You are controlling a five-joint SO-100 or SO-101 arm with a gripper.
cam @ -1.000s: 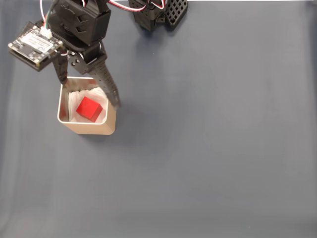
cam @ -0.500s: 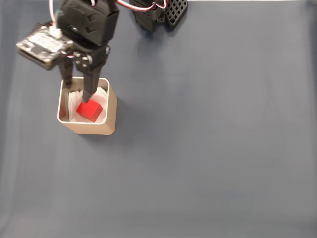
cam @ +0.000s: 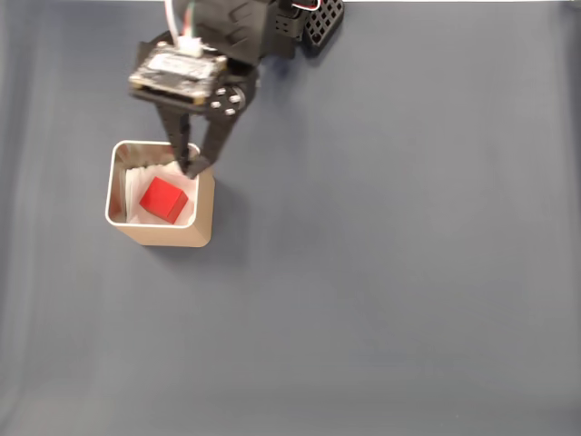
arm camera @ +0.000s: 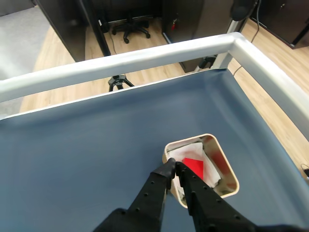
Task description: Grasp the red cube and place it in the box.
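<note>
Fixed view: the small bright red matte cube (cam: 163, 199) sits inside the tan cardboard-coloured square box with rounded corners (cam: 206, 204), on the white crumpled lining (cam: 138, 186), nothing gripping it. One corner of the cube points toward the lower right of the box interior. The box stands on the dark blue-grey table surface (cam: 390, 254), in the upper left part of the picture. The black two-finger gripper (cam: 192, 167) comes down from the top edge, its fingers pressed together into one point, the tips over the box's top rim near its right corner. The tips are above and to the right of the cube, apart from it. A small circuit board (cam: 178, 72) rides on the wrist, white and red wires running up from it. The black arm base (cam: 300, 23) is at the top edge, to the right of the gripper.

Wrist view: the gripper (arm camera: 172, 166) enters from the bottom, fingers closed tip to tip with nothing between them. Its tips sit at the box's (arm camera: 231, 170) near-left rim. The red cube (arm camera: 194, 166) shows inside, just beyond the tips, partly hidden by the right finger. A pale metal rail (arm camera: 145, 58) edges the table; beyond it, wooden floor and an office chair base (arm camera: 129, 29).
</note>
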